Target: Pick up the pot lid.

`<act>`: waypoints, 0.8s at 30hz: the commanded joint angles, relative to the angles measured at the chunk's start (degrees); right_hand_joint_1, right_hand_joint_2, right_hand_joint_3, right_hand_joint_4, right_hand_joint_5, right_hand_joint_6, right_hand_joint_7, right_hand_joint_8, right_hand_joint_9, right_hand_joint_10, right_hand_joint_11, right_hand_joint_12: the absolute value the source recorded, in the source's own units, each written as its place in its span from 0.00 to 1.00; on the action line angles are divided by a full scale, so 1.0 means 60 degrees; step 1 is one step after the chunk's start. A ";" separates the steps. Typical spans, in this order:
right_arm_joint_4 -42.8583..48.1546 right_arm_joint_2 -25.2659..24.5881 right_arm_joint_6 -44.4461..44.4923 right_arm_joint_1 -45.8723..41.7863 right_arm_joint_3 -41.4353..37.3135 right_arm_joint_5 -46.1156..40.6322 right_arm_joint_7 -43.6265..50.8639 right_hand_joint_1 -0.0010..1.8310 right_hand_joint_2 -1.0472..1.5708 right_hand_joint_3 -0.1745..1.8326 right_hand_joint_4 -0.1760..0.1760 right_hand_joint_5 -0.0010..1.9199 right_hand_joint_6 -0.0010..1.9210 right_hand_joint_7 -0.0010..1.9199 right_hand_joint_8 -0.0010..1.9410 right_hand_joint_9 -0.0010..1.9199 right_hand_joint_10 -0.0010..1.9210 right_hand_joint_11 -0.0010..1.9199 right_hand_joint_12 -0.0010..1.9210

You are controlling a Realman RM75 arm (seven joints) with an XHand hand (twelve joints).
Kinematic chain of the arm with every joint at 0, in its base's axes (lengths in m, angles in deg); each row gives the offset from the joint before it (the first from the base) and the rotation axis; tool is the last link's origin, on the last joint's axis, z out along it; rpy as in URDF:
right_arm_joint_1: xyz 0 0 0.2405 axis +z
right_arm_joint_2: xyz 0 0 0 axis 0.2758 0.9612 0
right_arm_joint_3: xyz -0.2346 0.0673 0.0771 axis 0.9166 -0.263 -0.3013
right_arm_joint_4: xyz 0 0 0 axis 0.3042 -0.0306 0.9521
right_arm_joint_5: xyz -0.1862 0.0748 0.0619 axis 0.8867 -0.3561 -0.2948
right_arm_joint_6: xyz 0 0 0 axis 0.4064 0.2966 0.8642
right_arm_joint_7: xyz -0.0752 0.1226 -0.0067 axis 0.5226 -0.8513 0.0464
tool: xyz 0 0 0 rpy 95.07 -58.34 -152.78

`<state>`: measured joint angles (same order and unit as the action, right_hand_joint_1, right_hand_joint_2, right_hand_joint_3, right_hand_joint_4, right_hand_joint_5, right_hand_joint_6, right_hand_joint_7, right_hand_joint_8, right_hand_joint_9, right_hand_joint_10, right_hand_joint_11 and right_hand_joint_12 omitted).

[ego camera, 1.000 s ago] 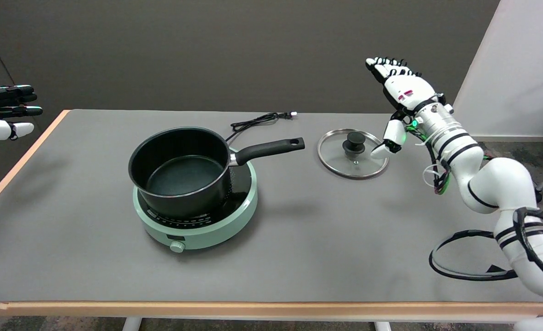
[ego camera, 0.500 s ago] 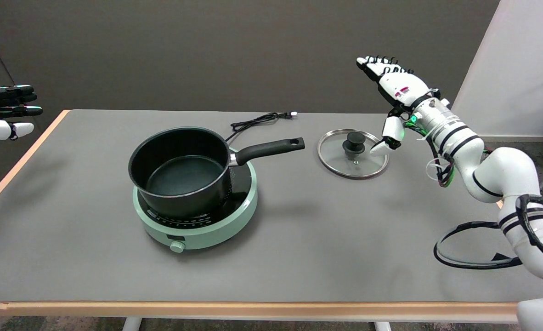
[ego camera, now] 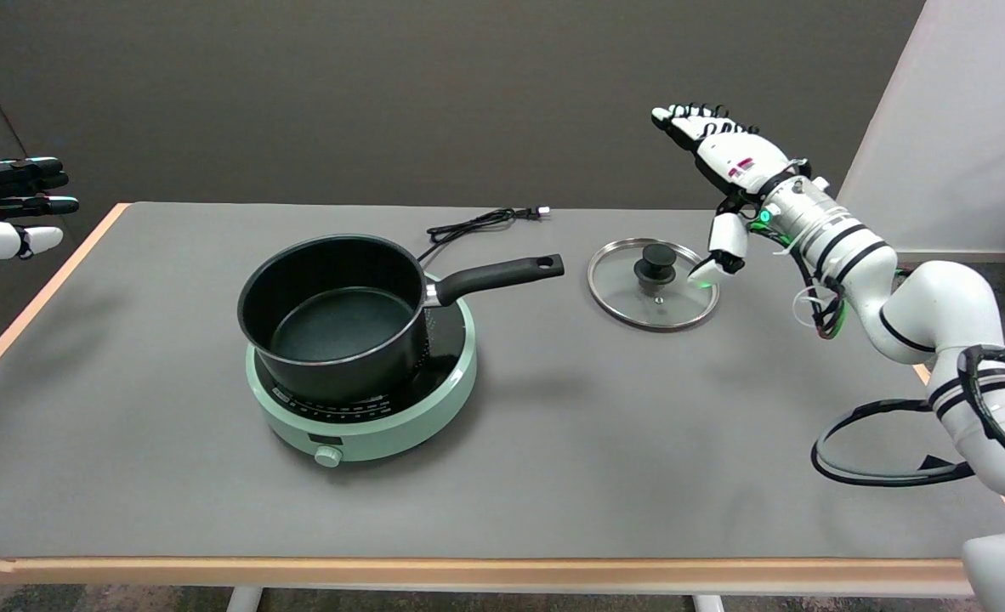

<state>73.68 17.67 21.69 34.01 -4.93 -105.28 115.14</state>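
Grey matte table (ego camera: 171, 408), round glass lid (ego camera: 630, 302)

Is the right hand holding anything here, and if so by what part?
Nothing. The right hand is open above the round glass pot lid; the lid's black knob is not gripped.

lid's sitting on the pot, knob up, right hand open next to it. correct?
Not quite. The lid lies flat on the table, to the right of the pot, which is uncovered on the cooker. The rest holds: the knob is up and the right hand is open beside it, as the head view shows.
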 commanded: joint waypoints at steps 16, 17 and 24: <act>-0.0197 -0.0386 -0.0298 0.0148 -0.0965 0.0044 -0.0040 0.44 0.67 0.48 0.81 0.39 0.37 0.48 0.23 0.42 0.37 0.26 0.62; 0.0360 -0.0383 -0.0455 0.0243 -0.0681 -0.0355 0.0368 0.44 0.67 0.48 0.81 0.39 0.37 0.48 0.23 0.42 0.37 0.26 0.62; -0.0421 -0.0421 -0.0661 0.0246 -0.0852 0.0057 -0.0057 0.44 0.67 0.48 0.82 0.39 0.37 0.48 0.23 0.42 0.38 0.26 0.62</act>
<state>72.22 16.08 20.18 35.00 -8.79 -105.41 115.30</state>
